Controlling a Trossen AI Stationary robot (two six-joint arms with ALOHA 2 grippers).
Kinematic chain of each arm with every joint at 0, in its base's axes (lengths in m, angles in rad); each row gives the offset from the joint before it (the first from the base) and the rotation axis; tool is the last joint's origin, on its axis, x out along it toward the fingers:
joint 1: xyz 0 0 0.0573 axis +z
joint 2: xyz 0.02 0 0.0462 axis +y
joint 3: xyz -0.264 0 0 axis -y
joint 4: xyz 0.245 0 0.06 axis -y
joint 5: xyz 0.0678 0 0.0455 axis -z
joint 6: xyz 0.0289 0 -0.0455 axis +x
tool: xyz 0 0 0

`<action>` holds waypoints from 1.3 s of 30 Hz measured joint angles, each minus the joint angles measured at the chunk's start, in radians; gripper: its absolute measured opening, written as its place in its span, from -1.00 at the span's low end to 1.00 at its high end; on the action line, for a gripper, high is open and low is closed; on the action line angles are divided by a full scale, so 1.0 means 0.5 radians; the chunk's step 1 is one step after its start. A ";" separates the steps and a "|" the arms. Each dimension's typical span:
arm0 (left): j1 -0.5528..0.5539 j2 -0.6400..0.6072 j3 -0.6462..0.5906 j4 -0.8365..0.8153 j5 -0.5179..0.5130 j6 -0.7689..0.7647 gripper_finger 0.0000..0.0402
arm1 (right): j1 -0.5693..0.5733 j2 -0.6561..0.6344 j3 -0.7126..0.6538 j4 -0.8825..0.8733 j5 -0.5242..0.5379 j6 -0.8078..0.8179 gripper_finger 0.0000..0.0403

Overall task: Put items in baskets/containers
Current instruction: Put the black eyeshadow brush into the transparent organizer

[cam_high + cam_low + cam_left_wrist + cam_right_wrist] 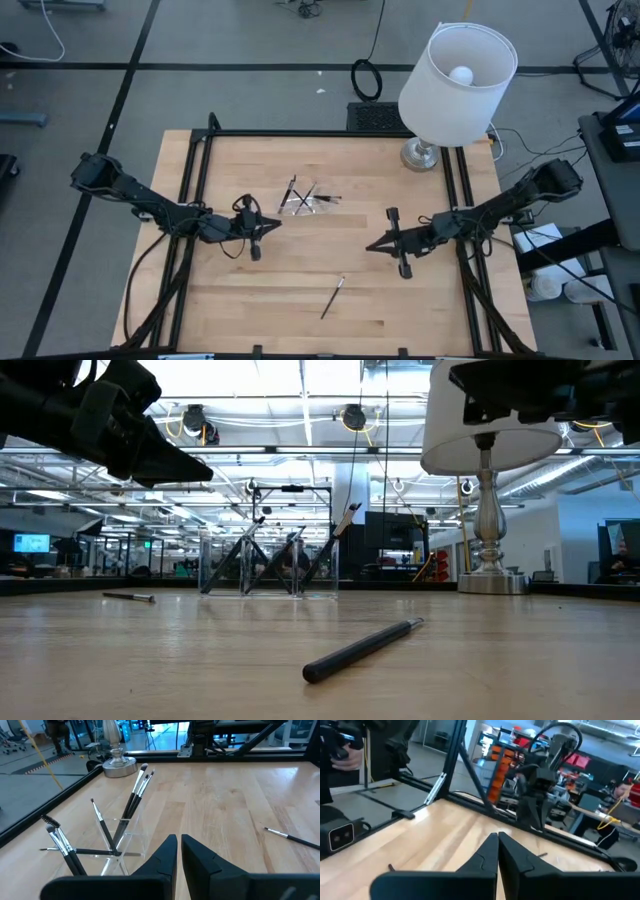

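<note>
A clear container (300,202) stands mid-table, and several thin dark brushes (134,796) lean in it, tips up. One more brush (332,297) lies flat on the wood toward the near edge. A further brush (130,597) lies flat at the left of the low view. My left gripper (272,224) hovers just left of the container, above the table, its fingers (170,851) shut with only a slit between them and nothing in it. My right gripper (370,246) hangs right of the container, shut and holding nothing (497,842).
A lamp with a white shade (457,70) stands on its metal base (420,155) at the far right of the table. A black frame (200,160) borders the table. Bare wood lies between the two grippers and along the near edge.
</note>
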 joint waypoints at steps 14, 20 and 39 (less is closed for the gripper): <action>0.000 0.000 0.000 0.002 -0.002 0.024 -0.82 | 0.000 0.382 0.487 -0.752 -0.211 0.087 -1.00; 0.000 0.001 0.000 0.003 0.000 0.021 -0.82 | -0.006 0.729 0.758 -0.876 -0.349 0.089 -1.00; 0.000 0.001 0.000 0.003 0.002 0.008 -0.82 | -0.056 1.066 0.986 -1.195 -0.832 0.270 -0.75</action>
